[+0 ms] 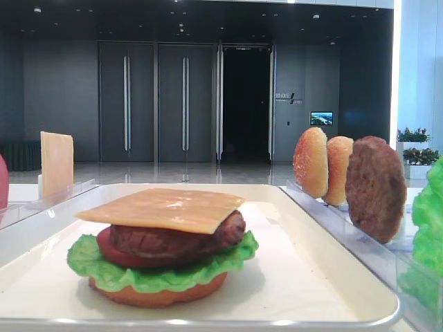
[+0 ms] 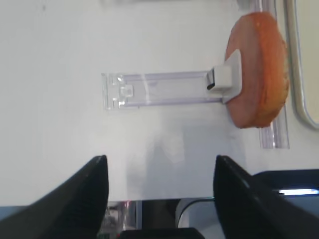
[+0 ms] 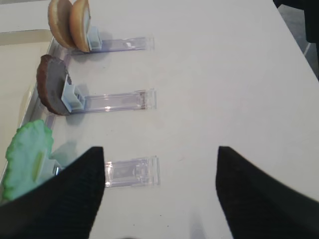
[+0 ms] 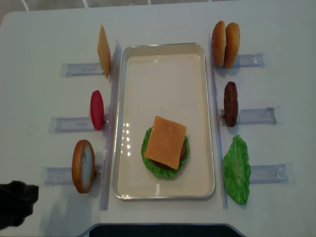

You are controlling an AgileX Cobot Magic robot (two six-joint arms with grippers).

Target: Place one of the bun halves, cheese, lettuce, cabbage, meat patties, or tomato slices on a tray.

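The off-white tray [image 4: 163, 64] lies mid-table and holds a stack: bun base, lettuce [image 4: 148, 160], tomato, meat patty [image 1: 173, 238], and a cheese slice [image 4: 165, 141] on top. Left of the tray, a cheese slice [image 4: 103, 51], a tomato slice [image 4: 97, 109] and a bun half [image 4: 83, 165] stand in racks. On the right stand two bun halves [image 4: 225, 44], a patty [image 4: 230, 103] and a lettuce leaf [image 4: 237, 169]. My left gripper [image 2: 160, 159] is open and empty near the table's front edge, short of the bun half [image 2: 259, 69]. My right gripper [image 3: 159, 149] is open and empty over bare table beside the lettuce [image 3: 27, 154].
Clear plastic racks [image 4: 256, 116] stick out from both sides of the tray, and long clear strips [image 4: 109, 148] run along its long sides. A dark part of the left arm [image 4: 15, 203] shows at the lower left. A dark edge [image 4: 158, 230] borders the table's front.
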